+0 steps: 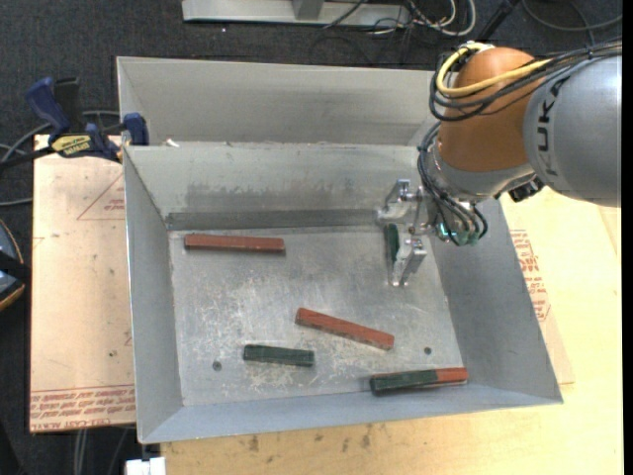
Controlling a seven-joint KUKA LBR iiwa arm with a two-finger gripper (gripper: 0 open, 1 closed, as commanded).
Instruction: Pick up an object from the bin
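Observation:
My gripper hangs in the right half of the bin, near the back wall and above the floor. A short dark green strip shows against its left side; I cannot tell whether it is a loose thing or part of the gripper. The nearest thing on the floor is a red bar, lying slanted just in front and to the left of the gripper. At the front right lies a bar that is dark green with a red end.
A second red bar lies along the back left of the floor. A short dark green bar lies at the front, left of middle. The arm and its orange cover stand over the bin's right rim.

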